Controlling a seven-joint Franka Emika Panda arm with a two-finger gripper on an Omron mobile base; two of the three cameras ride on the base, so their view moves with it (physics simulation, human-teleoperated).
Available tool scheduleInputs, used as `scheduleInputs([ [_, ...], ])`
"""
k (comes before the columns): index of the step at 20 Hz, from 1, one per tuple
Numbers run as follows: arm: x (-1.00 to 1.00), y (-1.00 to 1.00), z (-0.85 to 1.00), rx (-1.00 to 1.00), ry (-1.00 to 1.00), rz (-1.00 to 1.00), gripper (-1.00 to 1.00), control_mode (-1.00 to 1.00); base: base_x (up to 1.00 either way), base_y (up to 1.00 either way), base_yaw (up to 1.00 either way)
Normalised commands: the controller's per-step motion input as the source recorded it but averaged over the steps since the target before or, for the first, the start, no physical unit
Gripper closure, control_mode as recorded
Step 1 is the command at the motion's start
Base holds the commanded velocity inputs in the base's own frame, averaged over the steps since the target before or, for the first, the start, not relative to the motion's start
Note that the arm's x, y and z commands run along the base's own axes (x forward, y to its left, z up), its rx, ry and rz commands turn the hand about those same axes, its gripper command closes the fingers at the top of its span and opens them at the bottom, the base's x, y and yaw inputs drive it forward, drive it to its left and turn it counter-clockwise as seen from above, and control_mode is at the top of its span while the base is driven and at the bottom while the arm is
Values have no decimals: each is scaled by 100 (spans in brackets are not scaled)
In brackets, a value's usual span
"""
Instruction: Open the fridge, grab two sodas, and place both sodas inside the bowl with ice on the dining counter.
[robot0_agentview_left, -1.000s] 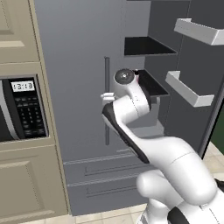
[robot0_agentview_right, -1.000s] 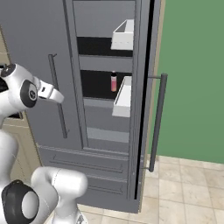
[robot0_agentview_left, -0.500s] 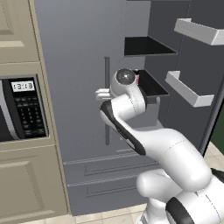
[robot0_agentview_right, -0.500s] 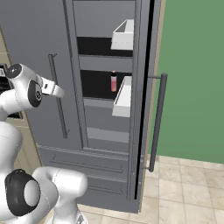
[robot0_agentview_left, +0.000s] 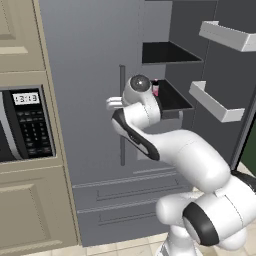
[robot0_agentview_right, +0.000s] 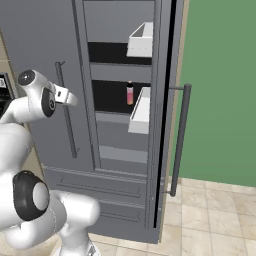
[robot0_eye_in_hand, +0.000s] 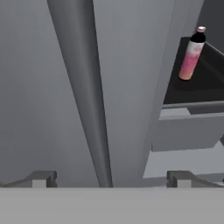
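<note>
The grey fridge (robot0_agentview_left: 85, 60) has its right door (robot0_agentview_left: 225, 140) swung open and its left door shut. One small pink-red soda (robot0_eye_in_hand: 191, 54) with a dark top stands on a dark inner shelf; it is the same soda (robot0_agentview_right: 130, 93) (robot0_agentview_left: 155, 88) in both base views. My gripper (robot0_eye_in_hand: 111, 179) is open, with its fingers on either side of the left door's vertical bar handle (robot0_eye_in_hand: 85, 87) and not closed on it. The gripper (robot0_agentview_left: 113, 103) (robot0_agentview_right: 70, 98) sits a little above the middle of that handle (robot0_agentview_right: 67, 125). The bowl and dining counter are out of view.
A beige cabinet with a built-in microwave (robot0_agentview_left: 22, 125) adjoins the fridge on the left. The open door carries white bins (robot0_agentview_left: 216, 102) and a long handle (robot0_agentview_right: 180, 140) in front of a green wall (robot0_agentview_right: 220, 75). Bottom drawers (robot0_agentview_left: 125, 200) are shut.
My hand has edged a little closer to the left door's handle. The fridge doors and the soda have not moved.
</note>
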Motion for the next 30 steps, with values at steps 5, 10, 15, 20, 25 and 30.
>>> scheduleInputs([
  [5,43,16,0,0,0,1,-100,-100,0,0,0],
  [10,37,7,0,0,0,3,-100,-100,0,0,0],
  [15,30,3,0,0,0,1,-100,-100,0,0,0],
  [20,25,2,0,0,1,0,100,-100,0,0,0],
  [25,3,7,-2,0,0,0,100,-100,0,0,0],
  [30,-34,35,-7,0,-6,2,100,-100,0,0,0],
])
